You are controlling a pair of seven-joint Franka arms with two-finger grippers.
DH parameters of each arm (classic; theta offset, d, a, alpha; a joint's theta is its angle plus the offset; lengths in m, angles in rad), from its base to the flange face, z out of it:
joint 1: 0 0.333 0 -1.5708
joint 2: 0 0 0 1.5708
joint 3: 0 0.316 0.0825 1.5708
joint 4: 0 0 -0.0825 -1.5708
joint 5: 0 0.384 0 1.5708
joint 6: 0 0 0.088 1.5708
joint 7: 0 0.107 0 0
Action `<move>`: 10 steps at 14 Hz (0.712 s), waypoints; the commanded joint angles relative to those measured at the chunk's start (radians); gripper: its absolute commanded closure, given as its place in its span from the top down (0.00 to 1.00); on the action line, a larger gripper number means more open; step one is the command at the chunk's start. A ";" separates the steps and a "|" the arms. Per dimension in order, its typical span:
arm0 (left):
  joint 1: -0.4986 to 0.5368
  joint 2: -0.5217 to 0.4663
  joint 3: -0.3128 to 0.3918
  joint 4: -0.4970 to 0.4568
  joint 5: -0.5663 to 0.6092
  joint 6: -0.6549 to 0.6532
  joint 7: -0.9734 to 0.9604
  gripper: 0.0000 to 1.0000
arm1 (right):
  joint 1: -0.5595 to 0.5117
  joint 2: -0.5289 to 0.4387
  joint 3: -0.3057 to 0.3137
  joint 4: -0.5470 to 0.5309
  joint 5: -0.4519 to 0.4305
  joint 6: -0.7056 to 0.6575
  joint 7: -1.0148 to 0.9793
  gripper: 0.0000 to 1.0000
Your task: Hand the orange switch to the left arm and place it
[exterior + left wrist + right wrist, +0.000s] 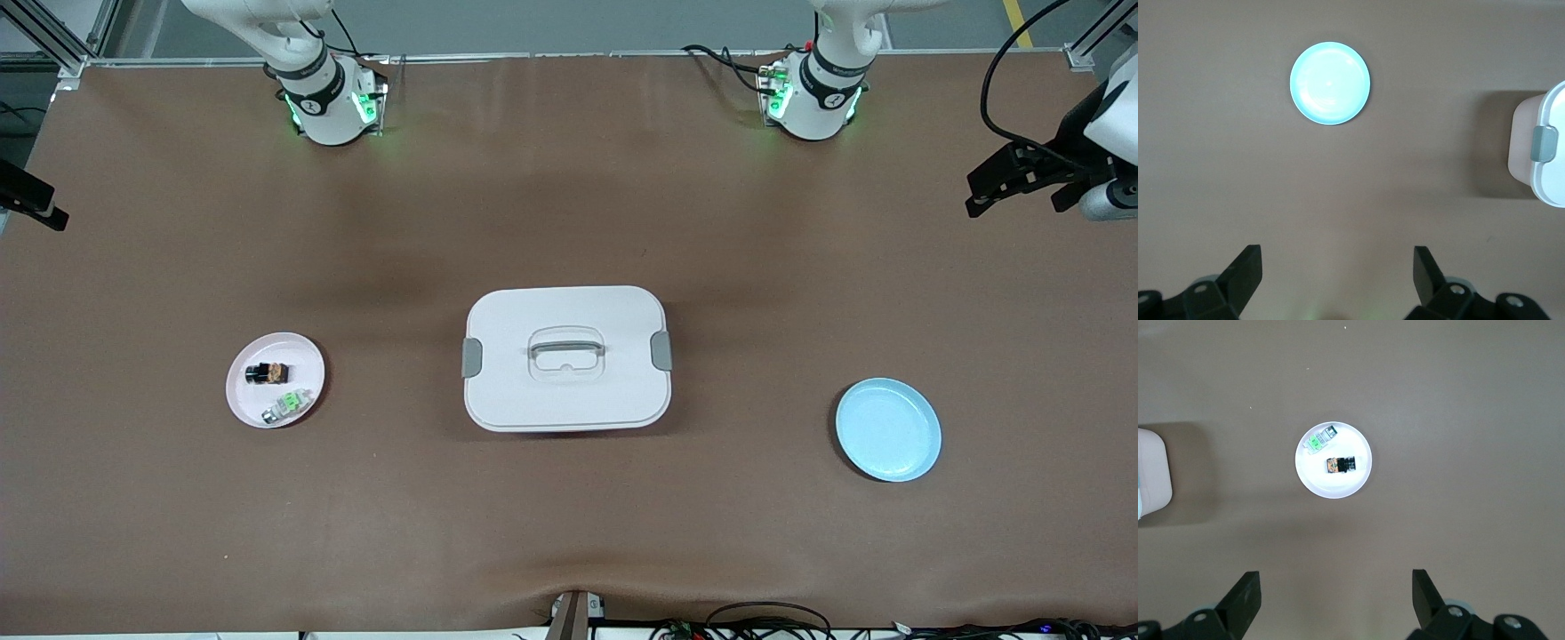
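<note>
The orange switch [267, 373] lies on a small pink plate [302, 354] toward the right arm's end of the table. It also shows in the right wrist view [1340, 463] on the same plate [1338, 487]. The white box [566, 391] stands at mid-table, and its edge shows in the left wrist view [1555, 127]. My right gripper [1336, 590] is open and empty, high over the table beside the pink plate. My left gripper [1337, 267] is open and empty, high over the table beside a blue plate [1330, 83]. Both grippers show at the sides of the front view.
A green-and-white part [289, 406] lies on the pink plate next to the switch. The blue plate [887, 429] is empty, toward the left arm's end. My black grippers reach in at both table ends. Cables run along the front edge.
</note>
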 commanded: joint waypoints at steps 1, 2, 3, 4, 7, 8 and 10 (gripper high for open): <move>0.002 0.007 -0.005 0.022 -0.003 -0.020 -0.009 1.00 | 0.003 0.008 0.001 0.020 -0.002 -0.013 0.006 1.00; 0.002 0.007 -0.005 0.026 -0.005 -0.020 -0.009 1.00 | 0.003 0.008 0.001 0.020 -0.002 -0.013 0.006 1.00; 0.004 0.007 -0.005 0.026 -0.005 -0.020 -0.009 1.00 | 0.003 0.008 0.001 0.020 -0.002 -0.013 0.005 1.00; 0.006 0.007 -0.005 0.026 -0.002 -0.020 -0.004 1.00 | 0.003 0.008 0.001 0.020 -0.002 -0.013 0.005 1.00; 0.004 0.005 -0.005 0.027 0.003 -0.020 -0.010 1.00 | 0.002 0.008 0.001 0.020 -0.002 -0.013 0.005 1.00; 0.007 0.002 -0.004 0.027 0.003 -0.020 -0.003 1.00 | 0.002 0.008 0.001 0.020 -0.002 -0.013 0.006 1.00; 0.006 0.004 -0.004 0.026 0.000 -0.020 -0.012 1.00 | -0.006 0.011 0.001 0.020 -0.001 -0.009 0.006 1.00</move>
